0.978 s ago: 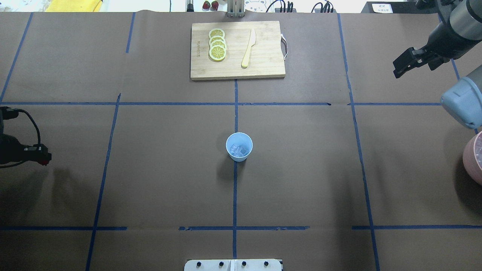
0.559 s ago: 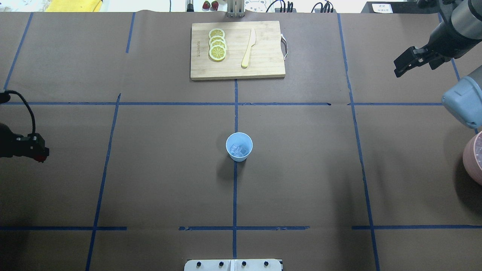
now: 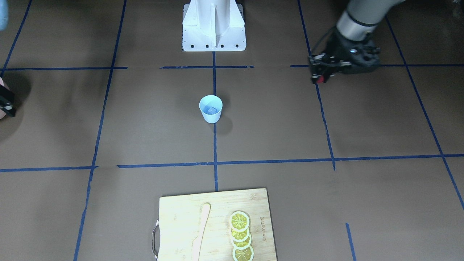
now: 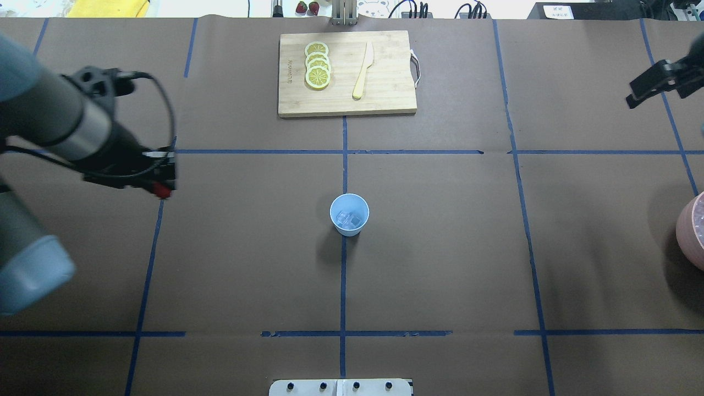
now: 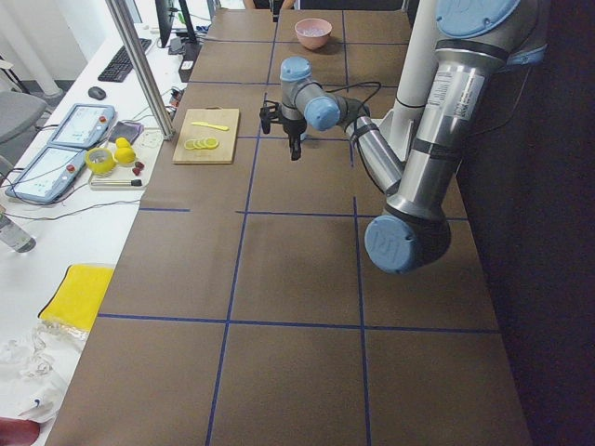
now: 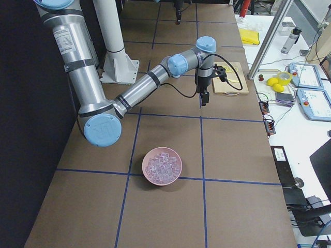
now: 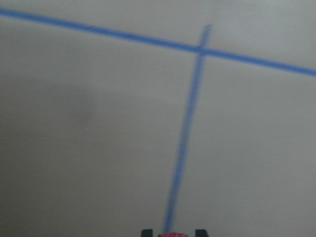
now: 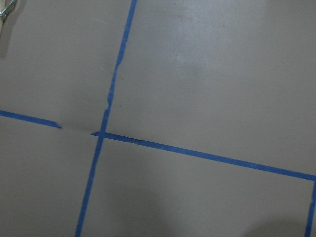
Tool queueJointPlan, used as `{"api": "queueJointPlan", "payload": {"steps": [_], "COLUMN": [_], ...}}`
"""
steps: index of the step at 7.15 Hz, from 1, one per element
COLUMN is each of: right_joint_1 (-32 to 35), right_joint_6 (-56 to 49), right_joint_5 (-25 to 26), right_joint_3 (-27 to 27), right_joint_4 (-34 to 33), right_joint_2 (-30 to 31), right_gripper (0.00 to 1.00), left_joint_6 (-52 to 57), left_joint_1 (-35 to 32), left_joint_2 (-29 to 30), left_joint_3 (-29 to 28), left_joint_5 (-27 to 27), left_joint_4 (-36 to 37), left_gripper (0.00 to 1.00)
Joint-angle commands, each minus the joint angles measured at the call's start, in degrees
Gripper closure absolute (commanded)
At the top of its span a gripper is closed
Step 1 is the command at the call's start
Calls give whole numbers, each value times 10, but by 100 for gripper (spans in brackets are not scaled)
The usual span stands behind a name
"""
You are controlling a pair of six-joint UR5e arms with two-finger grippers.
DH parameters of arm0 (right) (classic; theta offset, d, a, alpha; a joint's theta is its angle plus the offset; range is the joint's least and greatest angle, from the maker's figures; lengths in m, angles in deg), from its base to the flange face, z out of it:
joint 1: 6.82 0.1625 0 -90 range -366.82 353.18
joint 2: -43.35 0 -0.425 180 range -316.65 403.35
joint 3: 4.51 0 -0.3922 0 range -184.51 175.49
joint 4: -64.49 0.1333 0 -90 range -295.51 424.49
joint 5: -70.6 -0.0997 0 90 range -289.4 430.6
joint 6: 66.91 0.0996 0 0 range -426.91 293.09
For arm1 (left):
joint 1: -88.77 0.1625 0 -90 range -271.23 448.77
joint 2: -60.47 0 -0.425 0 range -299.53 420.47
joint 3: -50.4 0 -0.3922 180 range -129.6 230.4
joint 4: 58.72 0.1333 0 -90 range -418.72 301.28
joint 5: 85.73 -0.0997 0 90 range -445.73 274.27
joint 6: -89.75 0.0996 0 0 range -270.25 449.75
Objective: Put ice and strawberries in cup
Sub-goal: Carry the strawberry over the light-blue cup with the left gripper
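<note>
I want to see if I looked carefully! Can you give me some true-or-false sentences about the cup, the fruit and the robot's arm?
1. The cup has ice in it. True.
2. The strawberry is in the cup. False: the left gripper holds it, off to one side of the cup.
3. The lemon slices lie on the wooden board. True.
4. The knife is in the pink bowl. False: it lies on the wooden board beside the lemon slices, and the pink bowl holds ice.
</note>
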State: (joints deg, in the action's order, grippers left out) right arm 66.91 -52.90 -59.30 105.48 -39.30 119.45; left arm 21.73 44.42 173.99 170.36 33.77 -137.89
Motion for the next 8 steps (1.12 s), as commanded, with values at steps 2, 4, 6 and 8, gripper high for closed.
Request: {"api": "queueJointPlan", "payload": {"steps": [2, 4, 6, 8], "right_joint_1": [110, 145, 162, 166], "right_joint_6": [-162, -198, -200, -198], "right_joint_5": [-83, -95, -126, -126], "right_joint_3": [-109, -199, -239, -239], "right_joint_4": [1, 105, 121, 121], "right_joint_2": [20, 33, 35, 35], "right_gripper": [1, 1, 1, 1], "left_joint_6": [-45, -73, -77, -92], "left_joint_1": [44, 97, 118, 143], "left_joint_2": [160, 210, 255, 259], "left_joint_3": [-113, -172, -230, -250], "left_joint_5": [-22, -79, -83, -103], "left_joint_4": [18, 3, -13, -39], "left_gripper": [100, 100, 100, 100]}}
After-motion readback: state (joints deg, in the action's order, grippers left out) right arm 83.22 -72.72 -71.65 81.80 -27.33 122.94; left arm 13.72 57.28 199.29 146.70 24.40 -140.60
